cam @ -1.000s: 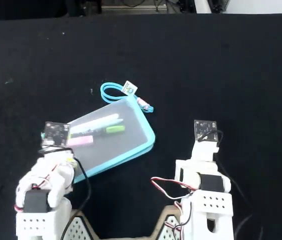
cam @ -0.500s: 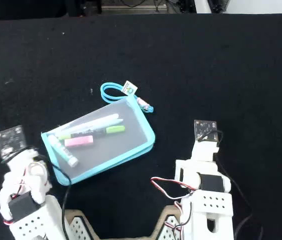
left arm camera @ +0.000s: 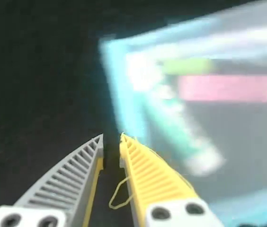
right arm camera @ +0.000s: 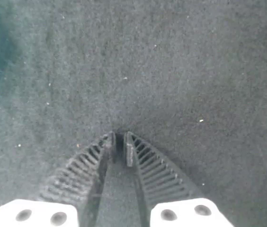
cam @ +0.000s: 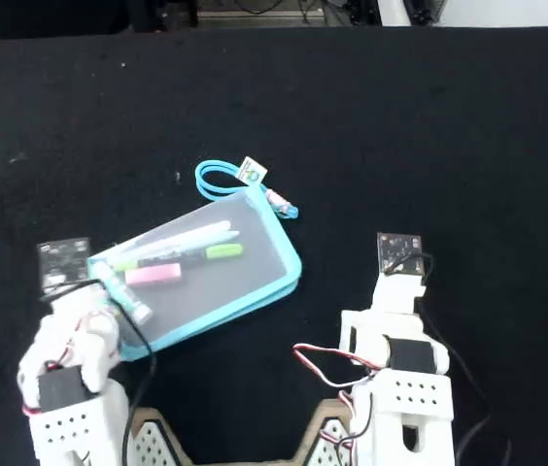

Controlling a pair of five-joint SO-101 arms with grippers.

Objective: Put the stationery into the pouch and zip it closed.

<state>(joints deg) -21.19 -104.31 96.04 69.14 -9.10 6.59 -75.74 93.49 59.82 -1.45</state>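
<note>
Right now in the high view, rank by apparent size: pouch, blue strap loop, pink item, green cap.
1. pouch
2. blue strap loop, by outline
3. pink item
4. green cap
All lie at similar depth, so nearness hardly matters.

A black cloth (cam: 429,126) covers the table and takes up nearly the whole frame; the right wrist view shows its fine, speckled weave. A pale fleck of lint (cam: 18,156) lies on it at the far left. Along the top edge runs a strip of room with dark cables (cam: 255,8), and a white surface (cam: 507,10) fills the upper right corner. At bottom centre lies a tan board (cam: 303,449) with a curved cut-out edge.
</note>
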